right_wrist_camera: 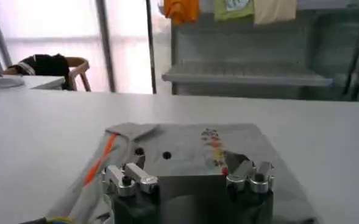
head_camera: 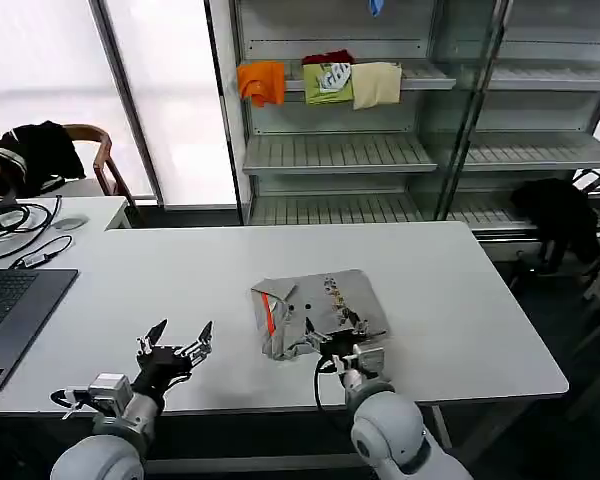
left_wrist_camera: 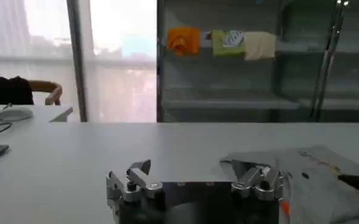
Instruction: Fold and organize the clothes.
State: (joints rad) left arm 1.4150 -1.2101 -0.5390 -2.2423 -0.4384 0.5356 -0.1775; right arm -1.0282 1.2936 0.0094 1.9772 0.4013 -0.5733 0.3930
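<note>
T-shirt (head_camera: 320, 312): lying folded into a grey square near the front middle of the white table (head_camera: 460, 300), orange stripe showing along its left side.
Right gripper (head_camera: 332, 345): hovering at the shirt's near edge, fingers spread wide, gripping nothing.
Left gripper (head_camera: 178, 342): waiting above bare table just beside the shirt, fingers spread wide.

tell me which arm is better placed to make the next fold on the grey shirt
Probably the right. Its hand sits open at the near edge of the folded grey T-shirt, over the fabric. The left hand is open too, but off to the side above bare table.
</note>
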